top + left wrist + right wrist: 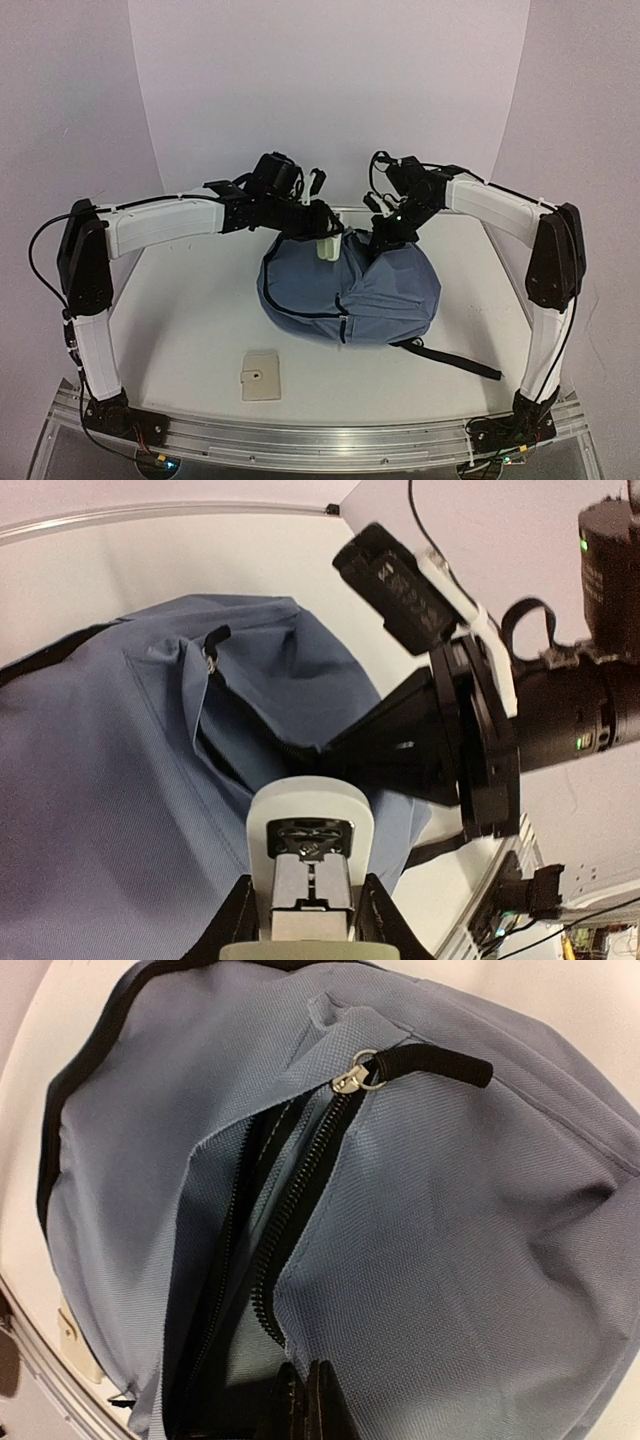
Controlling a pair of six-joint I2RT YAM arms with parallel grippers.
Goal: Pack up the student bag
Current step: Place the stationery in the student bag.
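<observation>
Left gripper [310,925] is clutching a cream object [310,810] above the student bag [350,290], right gripper [308,1400] pinching its open edge

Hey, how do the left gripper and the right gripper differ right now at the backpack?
The left gripper holds a cream object, jaws apart around it. The right gripper is shut, seemingly pinching fabric of the student bag beside its zipper. The left gripper is over the bag's left part, while the right gripper is on the opening's edge. Both are at the far side of the bag.
</observation>
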